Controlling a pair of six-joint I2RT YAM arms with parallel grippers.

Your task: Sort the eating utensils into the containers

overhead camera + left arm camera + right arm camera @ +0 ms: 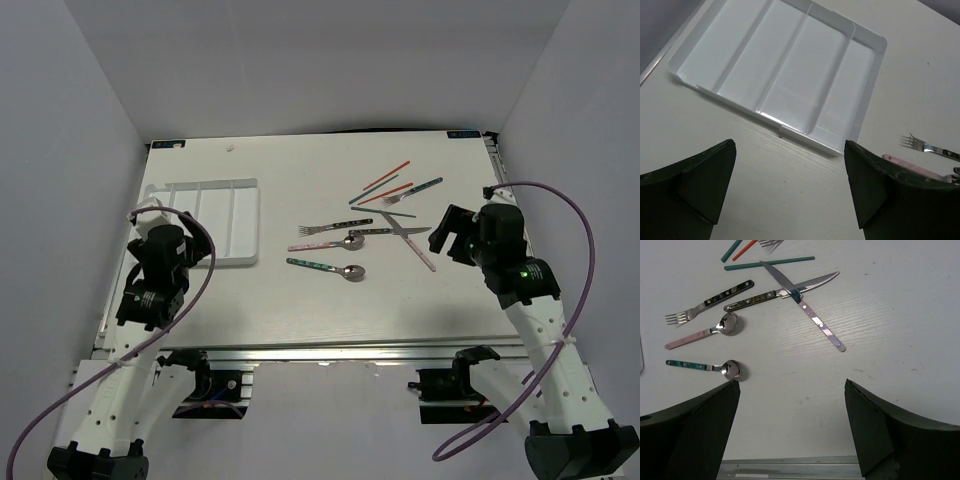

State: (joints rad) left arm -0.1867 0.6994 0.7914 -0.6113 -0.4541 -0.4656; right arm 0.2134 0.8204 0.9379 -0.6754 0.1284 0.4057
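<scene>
Right wrist shows my right gripper point(791, 387) released; pink-handled knife point(821, 329) lies just ahead, handle slanting back toward it.

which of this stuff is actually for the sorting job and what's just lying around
For the job: tray, spoons, forks, knives, chopsticks.

Just lying about: purple cables, blue corner marks, white speck.
</scene>
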